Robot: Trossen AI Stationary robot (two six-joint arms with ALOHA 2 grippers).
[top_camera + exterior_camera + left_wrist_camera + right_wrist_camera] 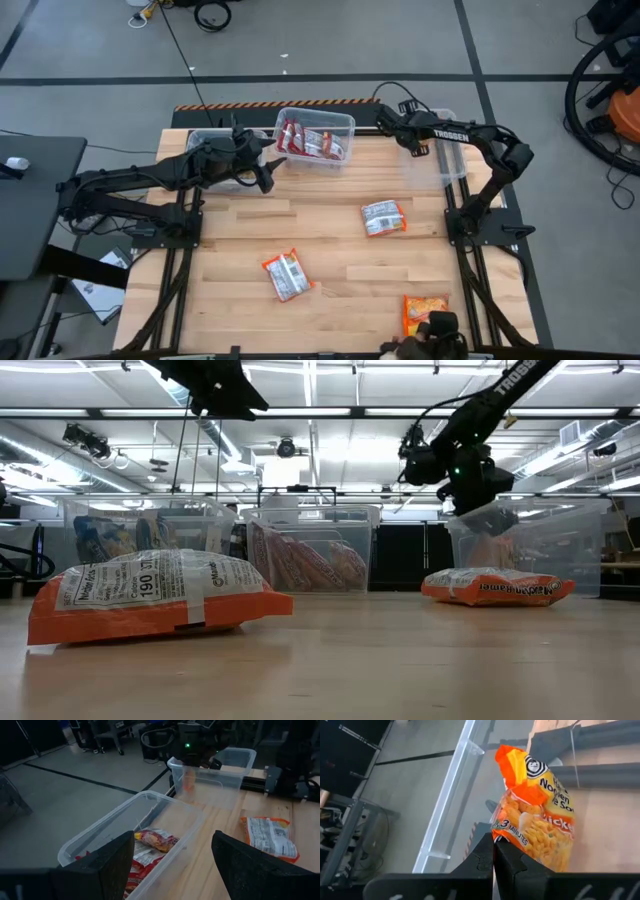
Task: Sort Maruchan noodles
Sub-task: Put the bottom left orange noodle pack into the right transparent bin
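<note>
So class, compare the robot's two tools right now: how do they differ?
The left tool is open and empty beside the middle tub, which holds red packets. The right tool is shut on an orange noodle packet, hanging it over the right tub. Both are at the table's far edge.

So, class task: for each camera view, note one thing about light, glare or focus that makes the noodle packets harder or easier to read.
Low view: ceiling strip lights glare; the near orange packet looks soft. Left wrist view: dim, the far clear tub hazy. Right wrist view: the held orange packet is bright, its print readable. High view: even light, packets too small to read.
</note>
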